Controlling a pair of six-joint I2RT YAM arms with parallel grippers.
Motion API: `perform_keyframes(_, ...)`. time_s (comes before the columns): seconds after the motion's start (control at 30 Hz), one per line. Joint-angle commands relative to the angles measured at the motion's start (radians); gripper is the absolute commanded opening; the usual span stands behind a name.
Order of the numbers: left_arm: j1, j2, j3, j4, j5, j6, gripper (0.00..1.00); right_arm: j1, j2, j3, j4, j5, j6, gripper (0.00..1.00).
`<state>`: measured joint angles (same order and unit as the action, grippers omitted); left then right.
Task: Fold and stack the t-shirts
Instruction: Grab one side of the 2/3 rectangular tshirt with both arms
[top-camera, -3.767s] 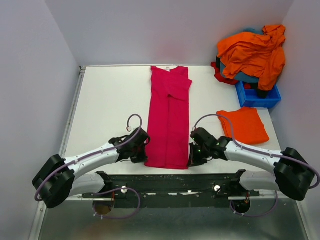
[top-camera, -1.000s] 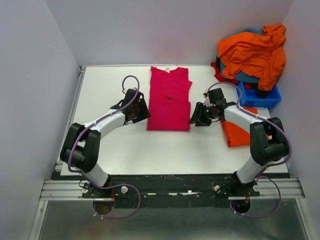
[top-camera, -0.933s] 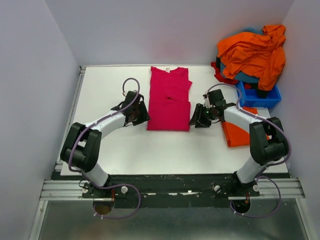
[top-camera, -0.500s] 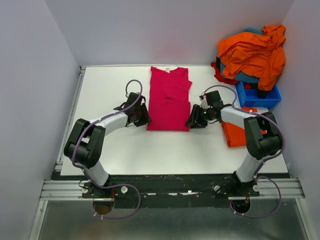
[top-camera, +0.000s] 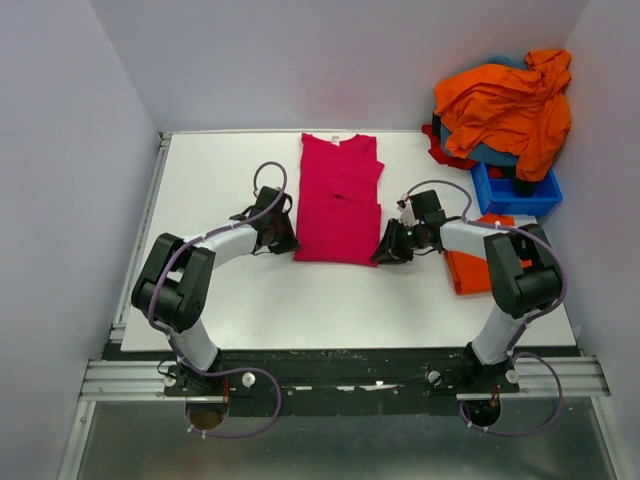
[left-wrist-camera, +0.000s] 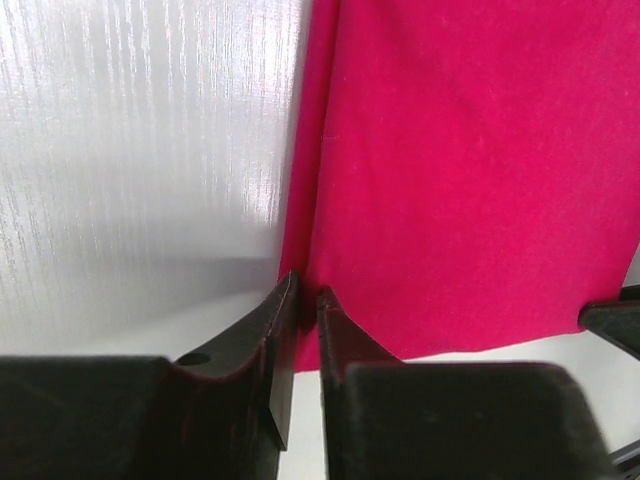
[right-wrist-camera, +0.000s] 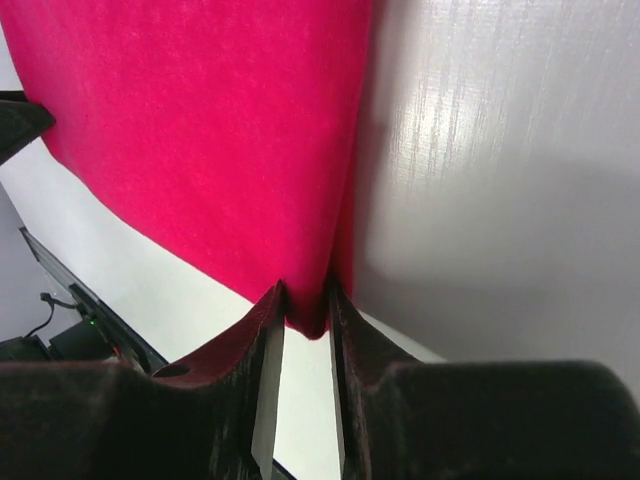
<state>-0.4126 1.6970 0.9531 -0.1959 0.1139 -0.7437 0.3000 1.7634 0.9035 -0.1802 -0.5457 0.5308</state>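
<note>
**Item:** soft short-sleeved magenta-pink t-shirt (top-camera: 338, 205). Lying flat at the middle of the white matte table (top-camera: 220, 290), doubled over, neck end toward the far edge, folded edge nearest the arms.

**Left gripper** (left-wrist-camera: 305, 298): closed to a sliver on the left edge of the magenta-pink t-shirt, at its near-left corner.

**Right gripper** (right-wrist-camera: 305, 312): pinching the right edge at the near-right corner, pink cloth plainly between the fingers.

**Elsewhere:** folded bright orange t-shirt (top-camera: 478, 262) to the right on the table, partly under the right arm. Loose heap of orange, teal and red t-shirts (top-camera: 505, 100) spilling over the blue plastic bin (top-camera: 520, 198) at the far right.

**Step in hand, as judged:** closing on the two near corners low at the table, with the t-shirt still lying folded in place.

**Handling notes:**
- Check for every layer inside each pinch before lifting. With only the top ply caught, likely to fall open.
- Lift both corners level and at one pace.
- Keep the span between the grippers lightly taut. Soft cloth, prone to sagging mid-span and dragging.
- Travel in parallel, without twisting either wrist.
- Lay down with edges squared to the layer below, then let go of both sides at once.
</note>
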Motion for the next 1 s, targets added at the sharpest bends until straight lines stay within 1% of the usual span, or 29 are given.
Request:
perform_keyframes(0.0,-0.003,-0.01,-0.034,0.01,0.012,0.009,0.18,0.005,-0.015,-0.021,0.01,-0.026,0.006,0.3)
perform_keyframes(0.03,-0.003,-0.01,-0.046,0.015,0.012,0.009,0.15,0.005,-0.007,-0.018,0.007,-0.025,0.006,0.18)
perform_keyframes(0.07,-0.003,-0.013,-0.059,0.019,0.01,0.006,0.08,0.005,0.002,-0.015,0.002,-0.025,0.006,0.08)
perform_keyframes(0.1,-0.003,-0.017,-0.068,0.023,0.01,0.003,0.01,0.005,0.014,-0.011,-0.005,-0.028,0.002,0.04)
perform_keyframes(0.13,-0.003,-0.019,-0.076,0.023,0.009,0.0,0.0,0.005,0.021,-0.006,-0.014,-0.028,-0.002,0.01)
perform_keyframes(0.33,-0.003,-0.089,-0.145,0.038,0.004,-0.011,0.0,0.005,-0.042,-0.046,-0.062,0.026,-0.034,0.01)
perform_keyframes(0.5,-0.011,-0.155,-0.172,0.016,0.026,-0.019,0.0,0.005,-0.111,-0.098,-0.082,0.009,-0.045,0.01)
perform_keyframes(0.63,-0.017,-0.243,-0.241,-0.002,0.021,-0.039,0.0,0.005,-0.191,-0.161,-0.096,0.018,-0.04,0.01)
perform_keyframes(0.67,-0.018,-0.259,-0.258,-0.002,0.021,-0.043,0.03,0.005,-0.208,-0.175,-0.097,0.015,-0.043,0.07)
perform_keyframes(0.7,-0.02,-0.278,-0.27,-0.002,0.024,-0.046,0.16,0.005,-0.214,-0.178,-0.102,0.016,-0.043,0.2)
perform_keyframes(0.73,-0.023,-0.293,-0.284,0.001,0.026,-0.048,0.29,0.005,-0.22,-0.183,-0.107,0.021,-0.048,0.4)
perform_keyframes(0.77,-0.025,-0.312,-0.295,0.009,0.027,-0.048,0.34,0.005,-0.225,-0.186,-0.107,0.029,-0.051,0.52)
perform_keyframes(0.8,-0.028,-0.327,-0.306,0.01,0.024,-0.051,0.39,0.005,-0.232,-0.187,-0.107,0.036,-0.051,0.6)
perform_keyframes(0.83,-0.028,-0.338,-0.309,0.01,0.02,-0.052,0.41,0.005,-0.239,-0.189,-0.107,0.05,-0.049,0.63)
perform_keyframes(0.97,-0.028,-0.32,-0.301,0.004,0.02,-0.049,0.43,0.005,-0.231,-0.176,-0.11,0.059,-0.048,0.59)
